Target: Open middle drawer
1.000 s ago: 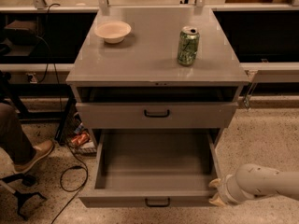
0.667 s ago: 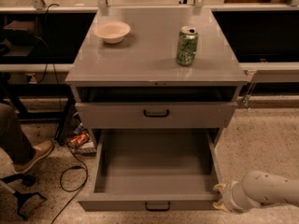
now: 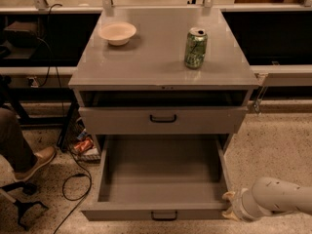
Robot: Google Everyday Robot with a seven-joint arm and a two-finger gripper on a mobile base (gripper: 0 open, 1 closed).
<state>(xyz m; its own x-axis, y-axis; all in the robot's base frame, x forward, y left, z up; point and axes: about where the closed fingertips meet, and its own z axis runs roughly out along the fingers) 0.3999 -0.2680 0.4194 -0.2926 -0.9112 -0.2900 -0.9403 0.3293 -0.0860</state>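
The middle drawer is pulled far out of the grey cabinet and shows a plain grey inside. Its black bar handle sits on the front panel at the bottom of the view. My gripper is at the lower right, close against the drawer's front right corner, with the pale arm running off to the right. The gripper holds nothing that I can see. The drawer above stands slightly out, with a dark gap over it.
A green can and a pale bowl stand on the cabinet top. At the left are a person's leg and shoe, cables and a chair base on the floor.
The middle drawer's front has come a little further out toward the camera. My gripper and arm have moved slightly toward the camera along with its front right corner.
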